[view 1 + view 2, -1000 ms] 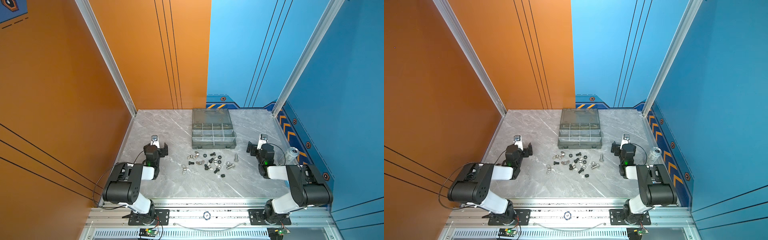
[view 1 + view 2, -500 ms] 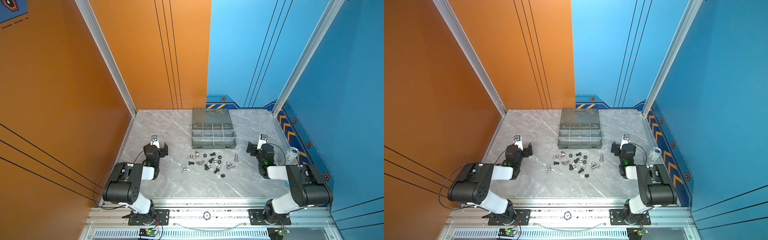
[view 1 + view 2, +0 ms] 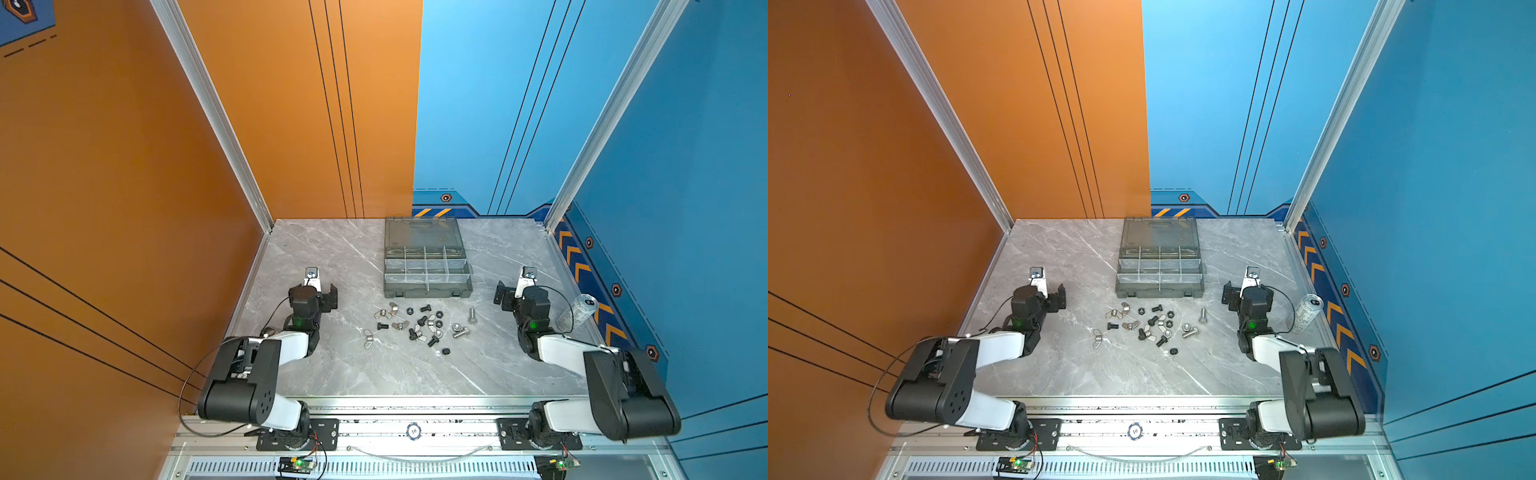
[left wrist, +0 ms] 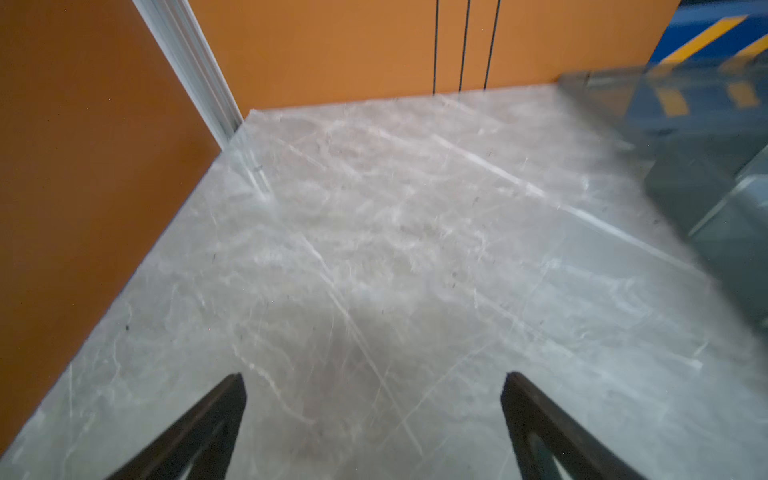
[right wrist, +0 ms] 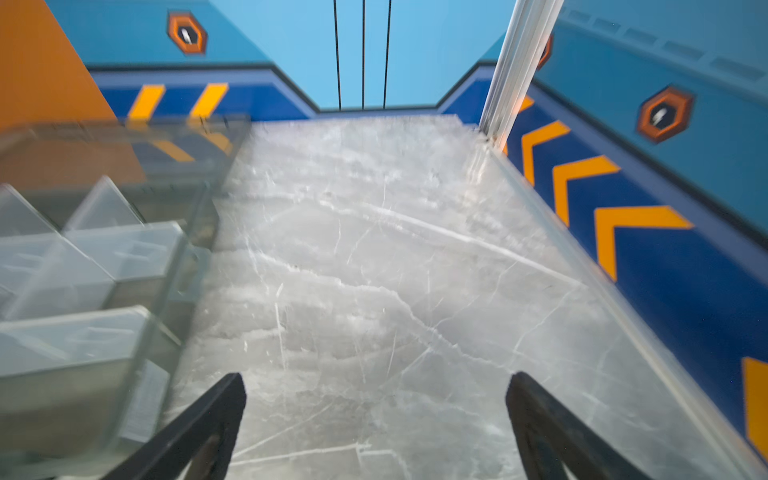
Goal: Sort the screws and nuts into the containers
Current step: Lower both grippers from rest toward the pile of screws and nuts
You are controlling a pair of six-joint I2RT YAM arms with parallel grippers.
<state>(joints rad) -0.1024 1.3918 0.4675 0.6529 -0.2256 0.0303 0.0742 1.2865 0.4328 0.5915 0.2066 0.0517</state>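
Observation:
The screws and nuts (image 3: 419,325) (image 3: 1152,325) lie loose on the marble table just in front of the grey organizer box (image 3: 428,291) (image 3: 1160,291). Its lid (image 3: 422,232) is folded back, so the containers are uncovered. A long silver screw (image 3: 472,316) lies at the pile's right and a wing nut (image 3: 368,337) at its left. My left gripper (image 3: 321,289) (image 4: 374,377) is open and empty, left of the pile. My right gripper (image 3: 512,291) (image 5: 375,376) is open and empty beside the box's right end (image 5: 83,270).
A silver drink can (image 3: 577,311) (image 3: 1307,312) stands at the table's right edge behind my right arm. A poker chip (image 3: 413,431) lies on the front rail. Orange and blue walls close in the table on three sides.

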